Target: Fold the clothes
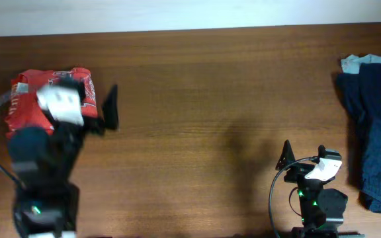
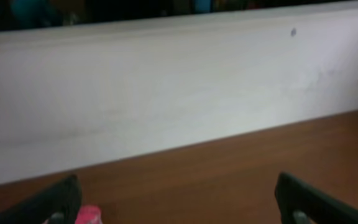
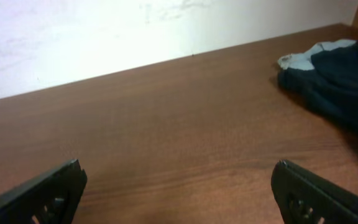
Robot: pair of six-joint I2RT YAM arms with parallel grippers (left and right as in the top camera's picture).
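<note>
**Red-orange clothing bunched at the table's far left, both tools wide open and empty**

One red-orange bundle (image 1: 25,106) of printed clothing is seen on the table (image 1: 197,79), at its far left end. White lettering shows on the cloth, but whether one shirt or several are bunched there cannot be told. One heap of dark navy fabric (image 1: 379,139) is laid at the right edge, well apart from the bundle. One pale blue piece (image 1: 357,63) shows at its far corner. Two arms and two tools are counted.

The left arm (image 1: 42,165) is stretched from the near left edge out over the bundle, so that part of the cloth is hidden beneath its white wrist housing (image 1: 61,104). The left tool (image 2: 178,183) is pointed toward the white wall (image 2: 166,93) behind the table. Its jaws are spread fully wide with nothing held between them, and bare wood and white wall are seen in the gap. In the wrist view a scrap of red cloth is glimpsed just beside the left finger (image 2: 55,204); whether it is touched cannot be told.

The right arm (image 1: 316,198) is folded low at the near right edge. The right tool (image 3: 179,168) is aimed across bare wood toward the far side, its jaws likewise spread fully wide and empty. The navy heap is seen to its right, apart from the fingers.
</note>
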